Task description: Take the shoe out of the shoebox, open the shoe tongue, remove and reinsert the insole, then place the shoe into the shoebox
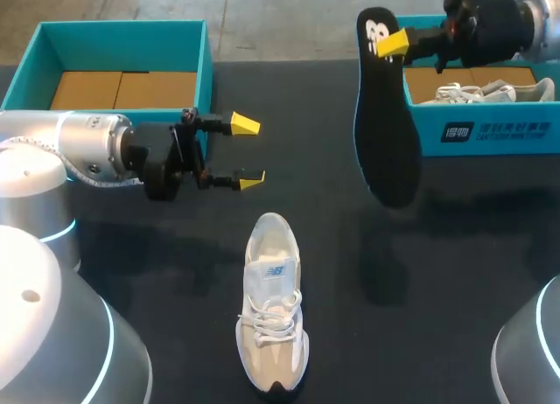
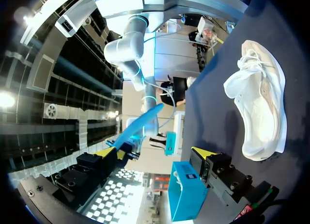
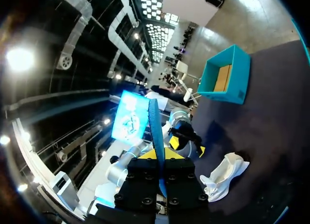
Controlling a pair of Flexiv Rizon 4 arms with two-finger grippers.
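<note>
Nearest the robot, the shoe stands on its sole on the table, toe toward the robot and its opening facing up, touched by neither arm. Just past its heel and a little to the left hangs the left gripper, its 2 yellow-tipped fingers spread wide with nothing between them. In its own wrist view the shoe lies off to one side, not ahead of the fingers. Farther out and to the right, the right gripper is clamped on the upper end of the dark, blue-edged insole, which hangs free above the table, well apart from the shoe. The right wrist view shows the insole edge-on between the fingers. So the insole is out, and the step in hand looks like the start of reinsertion. The next move probably calls for bringing the dangling end down into the shoe's opening – with the left gripper likely needed to steady the shoe or hold the tongue back (how far the tongue is open I cannot tell). At the far edge stand 2 teal boxes: the left shoebox, showing only a brown floor, and the right shoebox, holding a second shoe – which of them should take the shoe is unclear.
</note>
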